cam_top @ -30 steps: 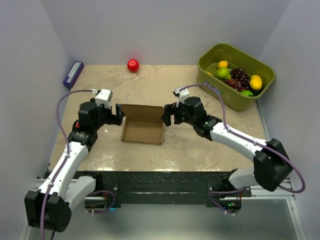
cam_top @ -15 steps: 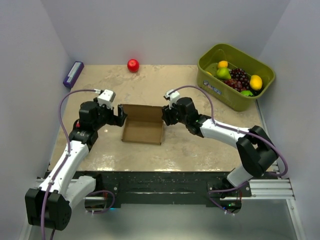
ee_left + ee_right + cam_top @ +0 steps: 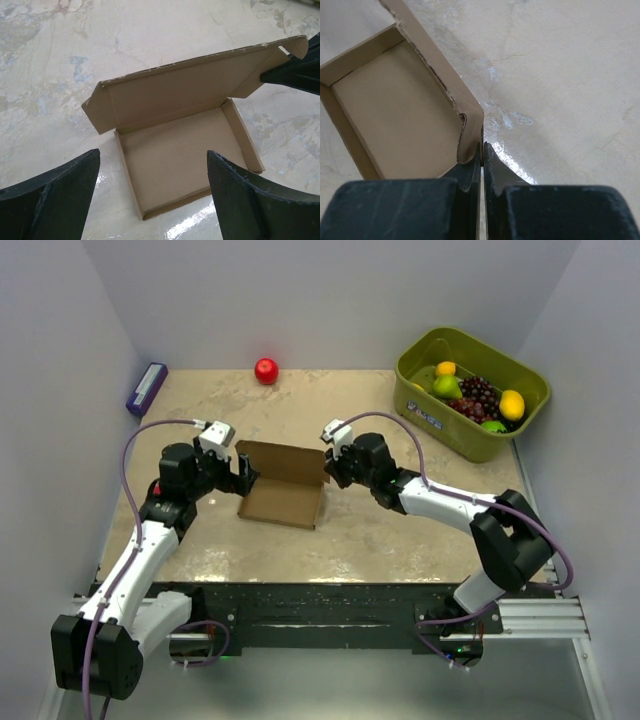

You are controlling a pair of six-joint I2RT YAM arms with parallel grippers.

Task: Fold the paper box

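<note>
The paper box (image 3: 283, 495) is plain brown cardboard and lies on the table between the arms, its tray open upward and its lid flap standing along the far side. My right gripper (image 3: 328, 467) is shut on the lid's right corner. In the right wrist view the jaws (image 3: 482, 146) are pressed together with the curled corner tab of the box (image 3: 395, 105) pinched between them. My left gripper (image 3: 246, 473) stands open at the box's left end. The left wrist view shows the tray (image 3: 185, 165) lying ahead of the wide-apart left gripper (image 3: 152, 154), untouched by it.
An olive-green bin (image 3: 420, 390) holding fruit stands at the back right. A red apple (image 3: 266, 370) sits by the back wall, and a purple block (image 3: 147, 388) lies at the back left. Walls enclose the table on three sides.
My right gripper moved left onto the lid's right corner and shut on it. The box has shifted and turned slightly to the left. The left gripper stayed open and edged forward.
</note>
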